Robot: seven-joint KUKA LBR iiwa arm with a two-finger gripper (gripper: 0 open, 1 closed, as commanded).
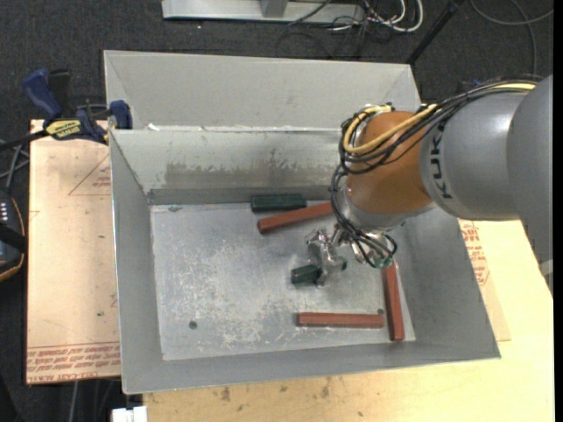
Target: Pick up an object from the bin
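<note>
Three red bars [341,320] | scuffed bin [220,280], dark carpet [53,25] | gripper [319,260] at green block [304,276], opening unclear

**Ann:** How many red sticks are in the bin [132,262]?

**Ben:** Three. The tilted red stick [295,218] is at twelve o'clock. The standing red stick [393,301] is at three o'clock. The flat red stick [341,320] is at four o'clock.

**Ann:** And dark green things?

**Ben:** Two. The long green bar [279,203] is at twelve o'clock. The small green block [306,276] is near the middle.
</note>
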